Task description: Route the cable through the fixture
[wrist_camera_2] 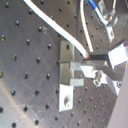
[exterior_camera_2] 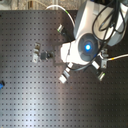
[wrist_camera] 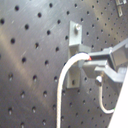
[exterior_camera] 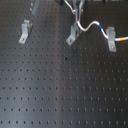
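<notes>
Overhead, the gripper [wrist_camera_2: 92, 64] pinches the thin white cable [wrist_camera_2: 50, 21] above the silver fixture [wrist_camera_2: 67, 75]

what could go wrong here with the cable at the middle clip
The gripper is shut on the cable right beside the middle fixture, so the fingers could knock the bracket. The cable already sits in the fixture on the first exterior view's right; pulling too hard might tug it out. In the first wrist view the cord bends sharply and might slip off the slot.
</notes>
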Motion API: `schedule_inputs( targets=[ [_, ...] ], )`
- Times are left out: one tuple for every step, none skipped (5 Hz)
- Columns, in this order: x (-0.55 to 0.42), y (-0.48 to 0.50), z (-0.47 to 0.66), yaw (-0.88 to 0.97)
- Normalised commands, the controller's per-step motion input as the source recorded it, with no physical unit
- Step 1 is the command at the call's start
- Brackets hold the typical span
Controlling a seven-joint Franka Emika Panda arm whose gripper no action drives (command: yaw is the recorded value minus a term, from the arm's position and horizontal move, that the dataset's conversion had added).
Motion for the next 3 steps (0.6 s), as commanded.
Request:
schedule_inputs(
  targets=[
    [0.0, 0.0, 0.07, 0.0],
    [-0.134, -0.12, 0.09, -0.32],
    [-0.285, -0.002, 0.0, -0.16]
  ],
)
